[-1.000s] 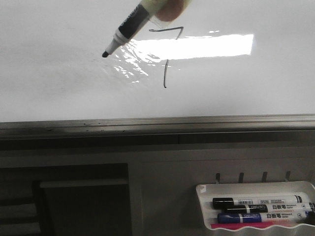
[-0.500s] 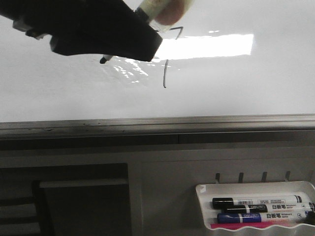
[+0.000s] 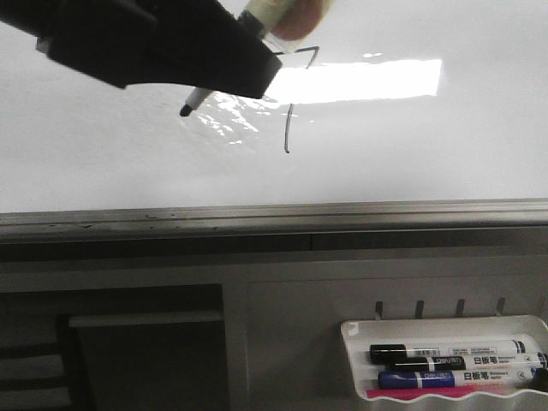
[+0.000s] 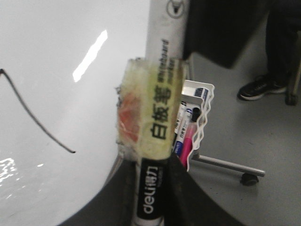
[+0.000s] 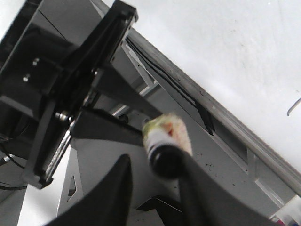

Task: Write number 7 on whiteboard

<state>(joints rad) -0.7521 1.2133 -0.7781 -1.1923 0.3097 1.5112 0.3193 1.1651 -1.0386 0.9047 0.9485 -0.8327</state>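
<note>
The number 7 (image 3: 295, 103) sits on the whiteboard (image 3: 428, 154) at 4 o'clock from the left claw (image 3: 171, 43) — clenched on the marker (image 4: 157, 117). Right claw (image 5: 150, 188) — grip indeterminate.

the front view faces the whiteboard (image 3: 103, 163) from close, taking in the marker tray (image 3: 445, 330) below. both wrist views look along a gripped marker (image 4: 157, 117) very near, sharing the board's surface.
</note>
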